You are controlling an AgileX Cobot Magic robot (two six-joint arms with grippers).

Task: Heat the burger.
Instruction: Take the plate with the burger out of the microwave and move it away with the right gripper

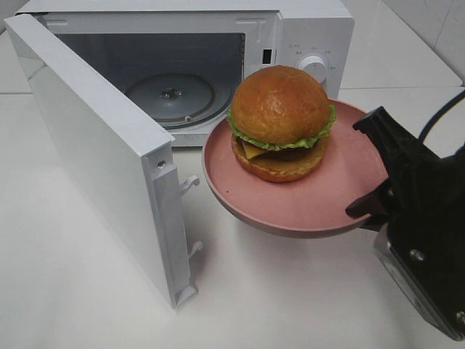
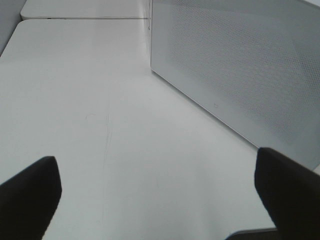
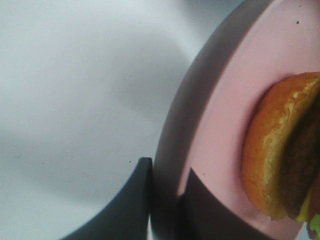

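The white worktop (image 1: pixel 87 291) carried a white microwave (image 1: pixel 305 33) with its door (image 1: pixel 94 153) swung wide open toward the left of the high view, showing the glass turntable (image 1: pixel 171 94) inside. A round control knob (image 1: pixel 314 67) sat on the panel at the microwave's right side.

In front of the open cavity, a pink round plate (image 1: pixel 305 207) was held up off the worktop, roughly level, casting a shadow below. The burger (image 1: pixel 281 122) sat upright on the plate toward the microwave side, its stacking axis vertical and its domed top facing up. It was tall and round, with a glossy golden-brown top bun, a frill of green lettuce around the middle, a slip of yellow cheese, a dark patty and a paler bottom bun resting on the plate.

The right gripper (image 1: pixel 374 211) came in from the lower right of the high view. Its dark fingers (image 3: pixel 132 200) were nearly closed, pinching the plate's rim, one finger above and one below; they touched only the plate, not the burger.

The left gripper (image 2: pixel 157 192) hovered low over bare worktop beside the outer face of the microwave door. Its fingers (image 2: pixel 30 192) were spread wide apart, holding and touching nothing.
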